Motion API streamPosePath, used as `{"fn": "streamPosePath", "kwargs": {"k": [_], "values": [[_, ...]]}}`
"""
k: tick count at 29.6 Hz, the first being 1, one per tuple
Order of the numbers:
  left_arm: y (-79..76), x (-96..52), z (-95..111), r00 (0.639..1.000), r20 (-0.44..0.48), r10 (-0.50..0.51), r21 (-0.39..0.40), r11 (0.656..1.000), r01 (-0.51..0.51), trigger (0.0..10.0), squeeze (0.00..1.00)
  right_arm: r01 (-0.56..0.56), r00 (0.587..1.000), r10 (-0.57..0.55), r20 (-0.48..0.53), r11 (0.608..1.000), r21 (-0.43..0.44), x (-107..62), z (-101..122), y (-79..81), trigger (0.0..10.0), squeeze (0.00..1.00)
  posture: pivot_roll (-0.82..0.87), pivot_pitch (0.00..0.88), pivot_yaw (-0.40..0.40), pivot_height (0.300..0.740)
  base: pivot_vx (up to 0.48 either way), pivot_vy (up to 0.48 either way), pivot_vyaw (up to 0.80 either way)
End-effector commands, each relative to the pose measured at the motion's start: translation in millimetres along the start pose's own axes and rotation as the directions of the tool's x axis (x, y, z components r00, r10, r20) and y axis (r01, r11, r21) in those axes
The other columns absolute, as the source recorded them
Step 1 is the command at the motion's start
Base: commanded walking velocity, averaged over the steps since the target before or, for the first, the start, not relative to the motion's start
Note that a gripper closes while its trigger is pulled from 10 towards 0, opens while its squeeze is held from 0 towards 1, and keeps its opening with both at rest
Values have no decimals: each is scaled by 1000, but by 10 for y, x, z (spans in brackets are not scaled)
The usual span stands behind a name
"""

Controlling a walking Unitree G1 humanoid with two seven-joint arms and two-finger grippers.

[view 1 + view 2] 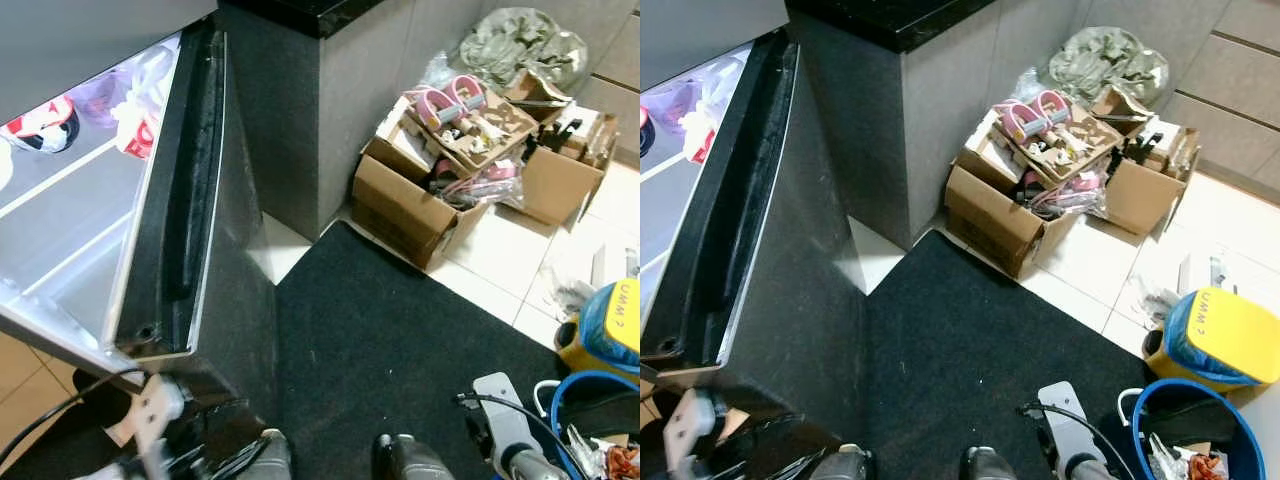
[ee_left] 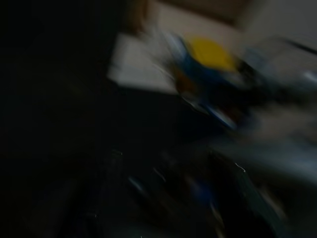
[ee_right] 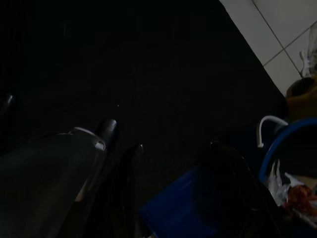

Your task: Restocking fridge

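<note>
The open fridge point(image 1: 70, 200) stands at the left, with white bags point(image 1: 140, 90) and a red-and-white pack point(image 1: 45, 125) on its upper shelf. Its dark door point(image 1: 190, 200) is seen edge-on. My left arm point(image 1: 152, 408) hangs low by the door's bottom corner, with the left gripper point(image 1: 215, 465) dark below it; the left wrist view is blurred. My right arm point(image 1: 505, 425) hangs at the lower right beside a blue bucket point(image 1: 1195, 425) holding packets. In the right wrist view the right gripper point(image 3: 176, 146) points at the black mat, with a blue shape point(image 3: 183, 208) close against it.
A black mat point(image 1: 380, 340) covers the floor in front. A dark counter block point(image 1: 300, 110) stands behind the door. Open cardboard boxes point(image 1: 420, 200) full of clutter sit on the tiles at the back. A yellow-lidded container point(image 1: 1225, 335) stands next to the bucket.
</note>
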State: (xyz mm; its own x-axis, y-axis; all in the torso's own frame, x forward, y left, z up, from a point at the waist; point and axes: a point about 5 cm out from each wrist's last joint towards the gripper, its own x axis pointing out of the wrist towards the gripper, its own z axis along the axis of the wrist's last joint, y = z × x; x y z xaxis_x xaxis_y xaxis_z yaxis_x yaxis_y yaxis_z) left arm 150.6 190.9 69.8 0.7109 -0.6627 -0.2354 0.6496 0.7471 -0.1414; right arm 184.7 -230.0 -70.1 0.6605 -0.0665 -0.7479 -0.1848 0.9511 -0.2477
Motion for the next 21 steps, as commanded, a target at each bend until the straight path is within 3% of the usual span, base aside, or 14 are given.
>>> {"fn": "streamPosePath", "kwargs": {"k": [1, 2, 5, 9, 11, 14, 16, 21], "values": [[112, 40, 104, 992, 15, 126, 80, 989, -126, 10000, 0, 2, 1000, -2, -22, 1000, 8, -23, -84, -4, 10000, 0, -14, 206, -37, 740, 0, 0, 0], [112, 40, 104, 992, 15, 126, 80, 989, -126, 10000, 0, 2, 1000, -2, -22, 1000, 8, -23, -84, -4, 10000, 0, -14, 206, -37, 740, 0, 0, 0], [207, 20, 245, 952, 36, 304, 172, 936, -306, 10000, 0, -5, 1000, 5, -17, 1000, -5, -22, -77, 9, 10000, 0, -8, 210, -35, 740, 0, 0, 0], [220, -130, 204, 931, -3, 364, 223, 908, -354, 10000, 0, -10, 1000, 10, -19, 1000, -6, -23, -85, 25, 10000, 0, -1, 212, -30, 740, 0, 0, 0], [220, -130, 204, 931, -3, 364, 223, 908, -354, 10000, 0, -10, 1000, 10, -19, 1000, -6, -23, -85, 25, 10000, 0, -1, 212, -30, 740, 0, 0, 0], [177, -184, 149, 944, -58, 325, 141, 939, -315, 10000, 0, -17, 1000, 17, -16, 1000, -6, -18, -74, 50, 10000, 0, -1, 213, -29, 740, 0, 0, 0], [185, -180, 145, 938, -58, 343, 116, 935, -335, 10000, 0, -21, 1000, 21, -11, 1000, -4, -12, -58, 63, 10000, 0, -1, 213, -29, 740, 0, 0, 0], [270, -131, 187, 918, -41, 396, 141, 911, -387, 10000, 0, -24, 1000, 24, -4, 1000, 0, -11, -51, 72, 10000, 0, -5, 210, -27, 740, 0, 0, 0]]}}
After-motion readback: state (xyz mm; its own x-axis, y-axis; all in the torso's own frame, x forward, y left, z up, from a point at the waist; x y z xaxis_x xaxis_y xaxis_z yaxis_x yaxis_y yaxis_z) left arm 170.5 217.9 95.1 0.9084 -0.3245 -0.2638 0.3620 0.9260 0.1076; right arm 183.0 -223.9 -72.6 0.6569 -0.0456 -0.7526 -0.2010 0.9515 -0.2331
